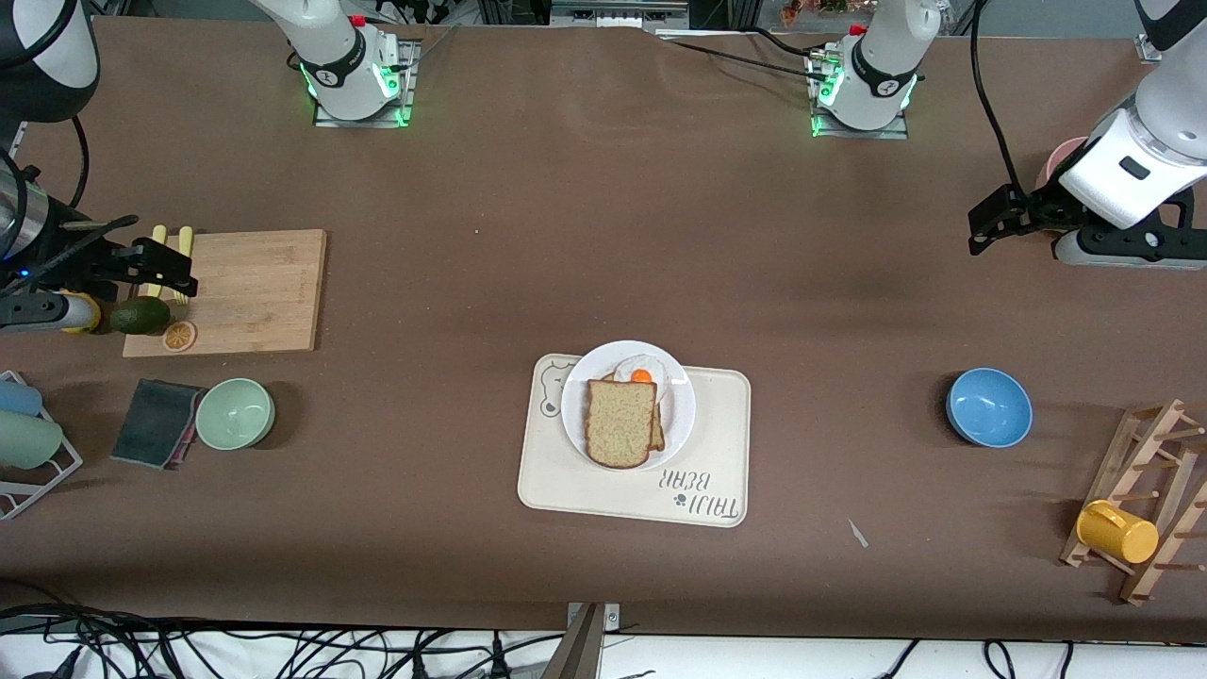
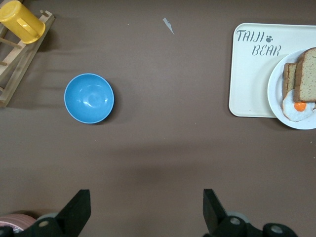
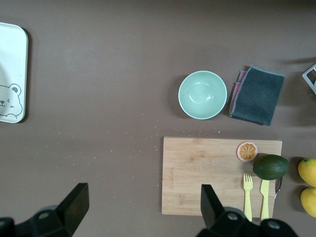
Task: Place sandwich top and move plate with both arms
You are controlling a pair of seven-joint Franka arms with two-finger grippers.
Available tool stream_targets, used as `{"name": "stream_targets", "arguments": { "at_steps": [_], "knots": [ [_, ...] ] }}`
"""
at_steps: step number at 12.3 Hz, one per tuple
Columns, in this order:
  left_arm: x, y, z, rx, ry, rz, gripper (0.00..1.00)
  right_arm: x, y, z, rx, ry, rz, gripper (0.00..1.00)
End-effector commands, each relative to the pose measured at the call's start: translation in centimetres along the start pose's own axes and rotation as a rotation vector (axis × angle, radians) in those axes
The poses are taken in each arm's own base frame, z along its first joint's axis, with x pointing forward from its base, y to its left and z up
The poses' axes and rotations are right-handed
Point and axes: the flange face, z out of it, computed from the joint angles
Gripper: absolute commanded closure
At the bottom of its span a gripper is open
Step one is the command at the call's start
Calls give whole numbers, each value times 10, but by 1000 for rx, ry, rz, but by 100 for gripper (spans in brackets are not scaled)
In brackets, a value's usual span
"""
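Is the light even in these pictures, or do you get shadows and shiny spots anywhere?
Front view: soft overhead light, faint shadows beside the blue bowl and green bowl; green lamps glow at both arm bases. Left wrist view: a mild sheen inside the blue bowl, a broad dim shadow band across the table. Right wrist view: even light, a soft highlight in the green bowl.

Tan sandwich top (image 1: 621,422) flat on round white plate (image 1: 577,417)
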Motion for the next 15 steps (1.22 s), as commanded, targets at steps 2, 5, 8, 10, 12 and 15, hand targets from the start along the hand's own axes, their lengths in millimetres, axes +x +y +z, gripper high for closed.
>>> {"name": "stream_targets", "arguments": {
  "at_steps": [2,5,8,10,12,15],
  "knots": [
    [4,1,-6,-7,-8,-1,0,-1,-2,-8,-14,11,-19,0],
    [4,2,-6,-7,-8,-1,0,-1,-2,-7,-15,11,-18,0],
    [4,1,-6,-7,-8,-1,0,0,-4,-7,-41,11,-24,0],
    [4,0,-6,-7,-8,-3,0,0,-6,-7,-49,11,-26,0],
    [4,0,-6,-7,-10,-3,0,0,-5,-7,-50,11,-25,0],
    [4,0,-6,-7,-8,-3,0,-1,-8,-8,-54,12,-27,0]
  ]
}}
